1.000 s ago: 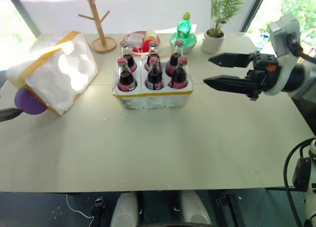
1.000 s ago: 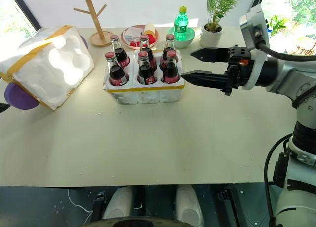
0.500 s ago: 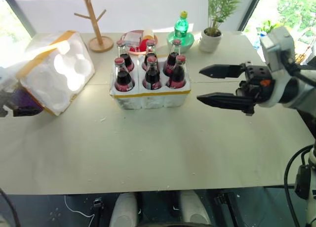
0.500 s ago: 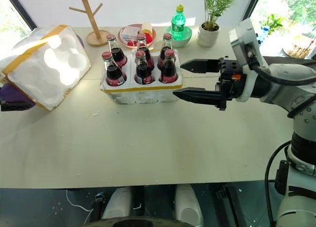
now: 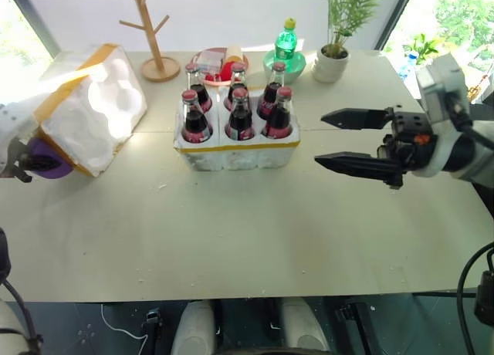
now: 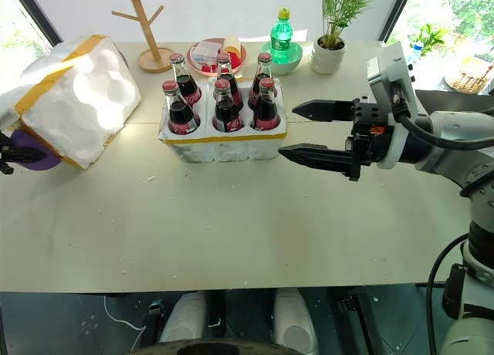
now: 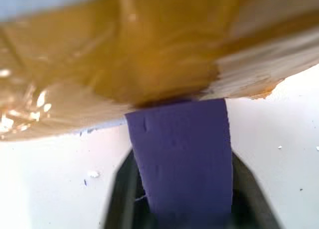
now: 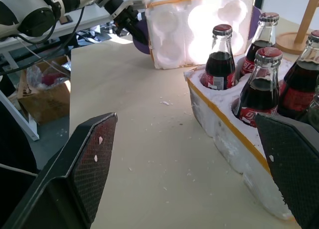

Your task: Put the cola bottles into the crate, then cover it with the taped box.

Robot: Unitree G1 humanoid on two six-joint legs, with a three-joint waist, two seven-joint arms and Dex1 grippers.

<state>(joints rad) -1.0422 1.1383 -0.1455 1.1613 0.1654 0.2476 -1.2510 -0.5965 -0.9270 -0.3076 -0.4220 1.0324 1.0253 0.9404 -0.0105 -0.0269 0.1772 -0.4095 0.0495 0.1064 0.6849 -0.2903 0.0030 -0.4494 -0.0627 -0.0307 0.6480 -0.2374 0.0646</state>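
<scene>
While six red-capped glass cola bottles fill low white foam crate mid-frame, left gripper jaws clamp purple round side piece of yellow-taped white foam box at left edge; right gripper jaws apart right of crate.

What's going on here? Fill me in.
All six cola bottles already stand in the crate. The left gripper is shut on the purple side piece of the taped box, which lies tilted on the table. The right gripper hovers open beside the crate.
</scene>
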